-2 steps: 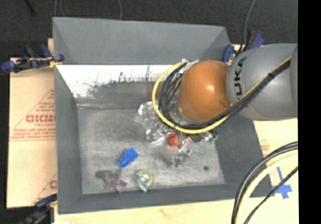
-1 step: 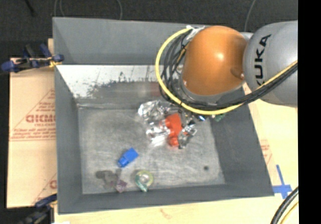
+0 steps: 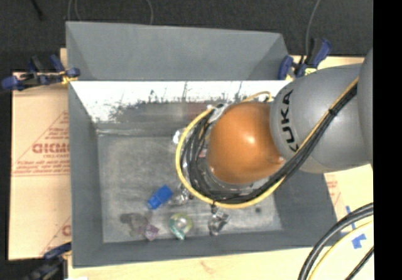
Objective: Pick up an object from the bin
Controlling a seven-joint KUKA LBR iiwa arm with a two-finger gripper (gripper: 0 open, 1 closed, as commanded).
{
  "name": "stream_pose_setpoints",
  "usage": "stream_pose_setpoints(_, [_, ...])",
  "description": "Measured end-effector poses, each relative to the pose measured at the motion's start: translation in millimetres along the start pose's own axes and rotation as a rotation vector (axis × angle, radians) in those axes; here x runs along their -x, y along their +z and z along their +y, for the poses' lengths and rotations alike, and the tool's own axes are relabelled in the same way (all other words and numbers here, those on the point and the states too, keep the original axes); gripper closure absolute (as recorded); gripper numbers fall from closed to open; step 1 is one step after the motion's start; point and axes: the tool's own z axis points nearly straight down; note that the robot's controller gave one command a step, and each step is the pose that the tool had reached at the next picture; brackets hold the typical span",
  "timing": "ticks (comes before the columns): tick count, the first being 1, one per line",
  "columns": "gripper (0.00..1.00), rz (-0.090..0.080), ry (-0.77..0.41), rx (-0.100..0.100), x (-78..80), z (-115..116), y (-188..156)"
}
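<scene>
Blue block [image 3: 159,197] lies on the bin [image 3: 113,159] floor just left of my gripper [image 3: 210,215], which hangs low under the orange wrist cover [image 3: 242,144]. Right of the block and nearer the front wall sits a pale green clear piece [image 3: 180,227], just beside my gripper; front-left of the block lie greyish-purple scraps [image 3: 141,225]. Whether my gripper is spread wide or pinched narrow I cannot tell.

Brightly lit bin [image 3: 176,53], dark surroundings
</scene>
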Motion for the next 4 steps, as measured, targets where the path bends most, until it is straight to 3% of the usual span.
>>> stream_pose_setpoints(1, [0.00,-0.006,-0.124,-0.009,37.1,32.0,5.6])
stream_pose_setpoints(2, [0.00,-0.006,-0.108,-0.015,-25.5,-52.1,-10.4])
stream_pose_setpoints(3, [0.00,-0.011,-0.247,-0.011,85.9,-10.1,-0.8])
stream_pose_setpoints(4, [0.00,-0.003,-0.629,-0.014,99.1,3.4,44.3])
